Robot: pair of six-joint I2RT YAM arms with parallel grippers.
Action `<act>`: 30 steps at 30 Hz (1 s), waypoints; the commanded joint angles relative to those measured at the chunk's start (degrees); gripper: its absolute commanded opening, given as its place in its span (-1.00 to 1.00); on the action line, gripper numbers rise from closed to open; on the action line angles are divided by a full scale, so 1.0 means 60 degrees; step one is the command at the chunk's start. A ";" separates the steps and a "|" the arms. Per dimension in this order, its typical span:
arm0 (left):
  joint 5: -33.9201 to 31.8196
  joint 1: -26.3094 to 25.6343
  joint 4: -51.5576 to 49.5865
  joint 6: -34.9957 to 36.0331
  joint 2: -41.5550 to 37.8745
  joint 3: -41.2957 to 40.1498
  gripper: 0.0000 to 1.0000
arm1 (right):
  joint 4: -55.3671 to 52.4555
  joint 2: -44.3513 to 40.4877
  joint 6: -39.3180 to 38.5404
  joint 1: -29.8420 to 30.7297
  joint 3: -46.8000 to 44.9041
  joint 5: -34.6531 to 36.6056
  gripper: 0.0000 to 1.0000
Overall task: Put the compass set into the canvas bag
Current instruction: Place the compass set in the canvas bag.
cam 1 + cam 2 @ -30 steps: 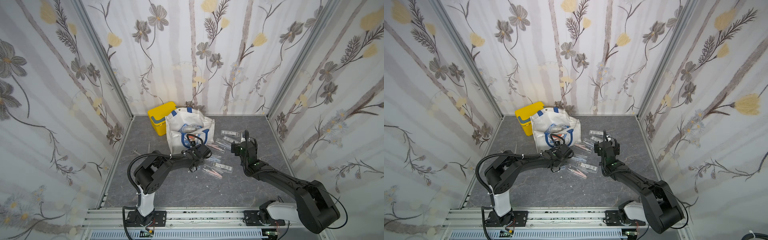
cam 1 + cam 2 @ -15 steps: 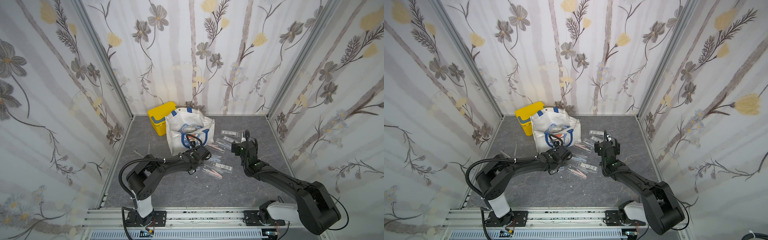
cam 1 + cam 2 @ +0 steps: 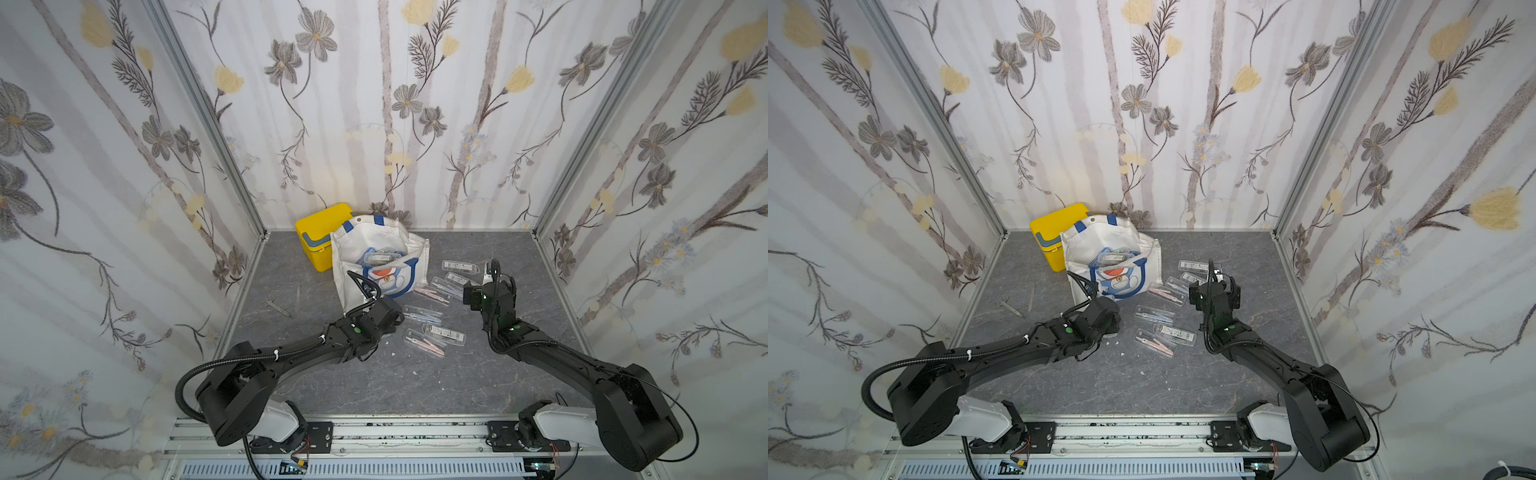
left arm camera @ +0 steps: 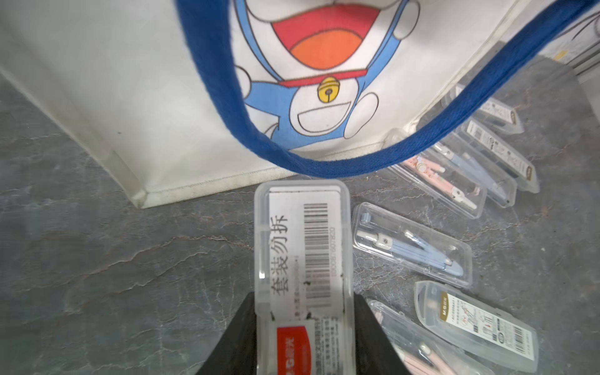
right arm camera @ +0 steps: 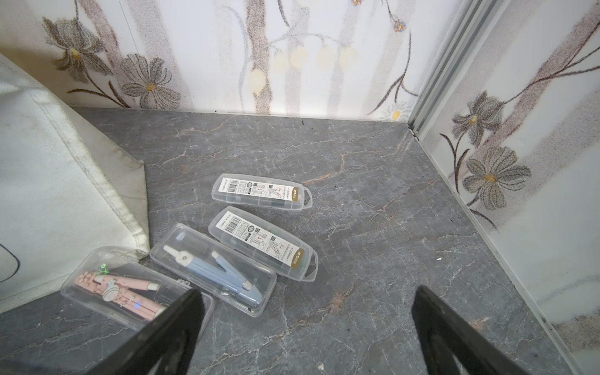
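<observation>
Clear plastic compass set (image 4: pixel 303 246) sits clamped in left claw (image 4: pixel 304 311); right claw (image 5: pixel 308 293) gapes wide.

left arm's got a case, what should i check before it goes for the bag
1. Grip: left gripper shut on the compass case, label up: ok.
2. Case lifted off the table: cannot tell.
3. Mouth of the canvas bag open upward: ok.
4. Path: the blue handle droops across the bag's front, just ahead of the case: not ok, may snag.
5. Other arm: right gripper open, empty, clear of the bag: ok.
</observation>
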 commanded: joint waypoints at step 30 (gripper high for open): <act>-0.0760 0.2457 0.1488 0.5083 -0.1183 0.3214 -0.22 | 0.0070 0.0267 0.0065 0.0031 0.0327 -0.0598 0.99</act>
